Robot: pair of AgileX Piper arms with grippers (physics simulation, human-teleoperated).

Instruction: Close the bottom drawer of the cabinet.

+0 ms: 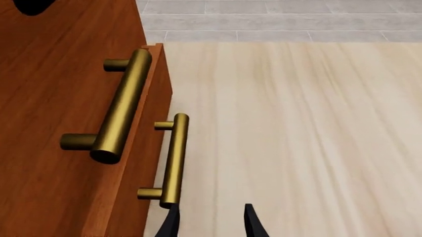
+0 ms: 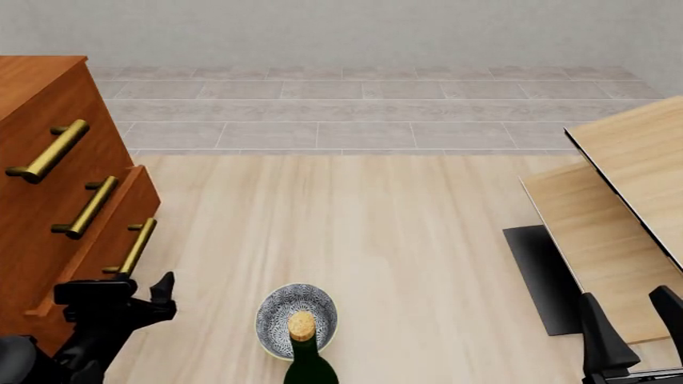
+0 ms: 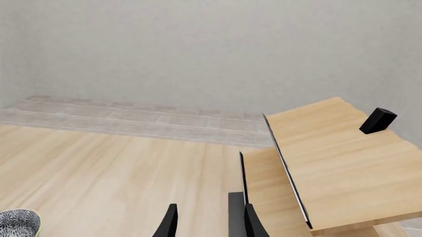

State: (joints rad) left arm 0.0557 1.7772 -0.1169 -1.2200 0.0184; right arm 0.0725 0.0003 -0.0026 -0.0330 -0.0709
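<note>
The cabinet (image 2: 37, 160) is standing at the left edge of the pale wood surface (image 2: 405, 240), its three drawer fronts facing right. The bottom drawer (image 2: 101, 240) is sticking out past the two above it, not flush with the cabinet face; its brass bar handle (image 2: 136, 246) is showing clearly in the front view. In the left wrist view the same handle (image 1: 173, 160) is lying just beyond the fingertips, with the middle drawer's handle (image 1: 122, 106) nearer the lens.

The left gripper (image 2: 144, 300) is hovering just beside the bottom drawer's front, near the handle's lower end, fingers parted and grasping nothing. Whether a finger is touching the handle, I cannot tell.

The right gripper (image 2: 635, 332) is sitting well apart at the right, fingers spread, nothing between them, beside stacked light-wood panels (image 2: 629, 184) and a dark mat (image 2: 539, 276).

A patterned bowl (image 2: 296, 318) is resting near the front edge, with a corked green bottle (image 2: 306, 356) standing just in front of it.
</note>
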